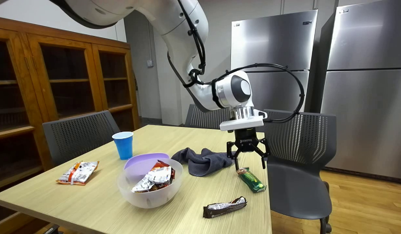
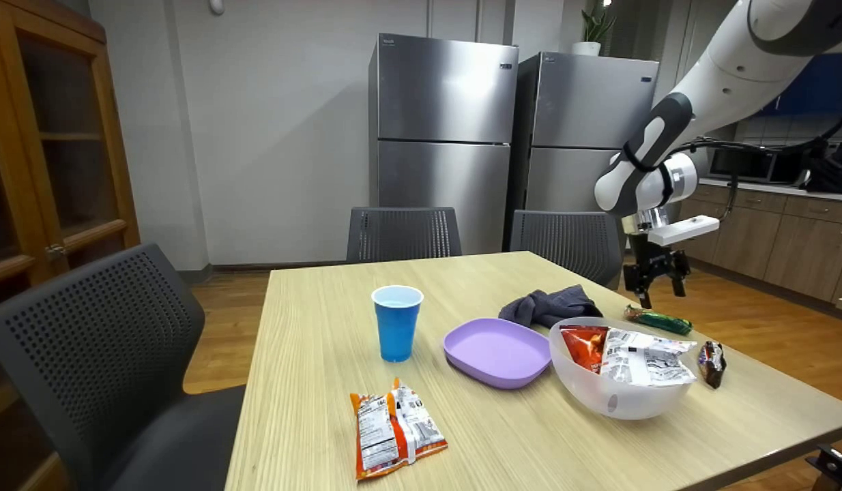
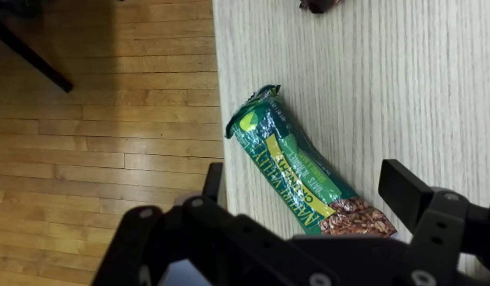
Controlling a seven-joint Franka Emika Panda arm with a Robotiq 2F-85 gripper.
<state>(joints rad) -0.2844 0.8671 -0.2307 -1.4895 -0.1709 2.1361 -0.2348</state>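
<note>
- Pincer [image 1: 250,164]: one, pointing down near the edge of the worktop [image 1: 187,214]; your fingers stand wide apart, nothing held between them.
- Green granola bar [image 3: 304,167]: one, wrapped, flat on the worktop beneath your pincer. Lies aslant to your finger span, the end with the granola picture within the gap, the crimped green end reaching out past it. Contact: none seen in the wrist view; exact clearance cannot be told.
- Step in hand, as judged: lining up over the green bar, not yet grasping.
- Next move, as judged: calls for you to turn the wrist until the fingers face the bar's long sides, shift toward its middle, then lower and close gently on the slick wrapper.
- Caution: in the wrist view, one fingertip shows at the worktop's edge; mind it on descent.
- Brown-wrapped bar [image 1: 225,207]: one, near the pincer, apart from the green one.
- Dark cloth [image 1: 205,162]: one, crumpled, near your pincer.
- Frosted bowl [image 1: 148,200]: one, with snack packets [image 1: 155,178], farther from the pincer than the cloth.
- Lilac plate [image 2: 496,351]: one, just beside the bowl.
- Blue cup [image 2: 397,324], orange-and-white snack bag [image 2: 397,429]: one each, well apart from your pincer.
</note>
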